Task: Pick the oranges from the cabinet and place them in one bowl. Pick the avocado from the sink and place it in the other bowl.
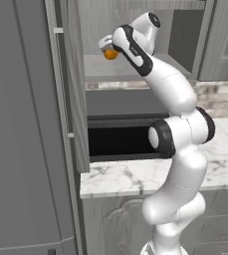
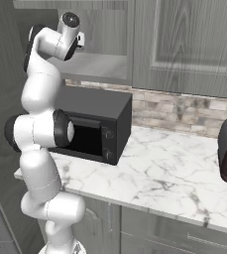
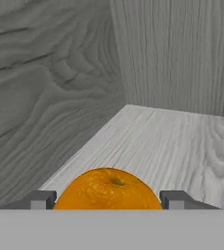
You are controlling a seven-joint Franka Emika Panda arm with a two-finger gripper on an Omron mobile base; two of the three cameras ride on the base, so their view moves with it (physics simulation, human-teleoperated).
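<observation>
Gripping a small round bright orange fruit (image 3: 107,189), the white arm's two-finger gripper (image 3: 107,199) sits inside the open grey wood-grain wall cabinet (image 1: 75,89). Dark fingertips (image 3: 41,199) flank the orange on both sides, touching it, so jaws look clenched on it. In the left base view the orange (image 1: 110,54) hangs at the hand, above the cabinet's pale shelf floor (image 3: 172,141). Black microwave (image 2: 97,126) on the white marble counter (image 2: 169,168) sits right below. Risks: round fruit squirts out if the pinch is off-centre; pulling out carelessly could knock the hand on the open door or cabinet frame. Bowls unseen.
</observation>
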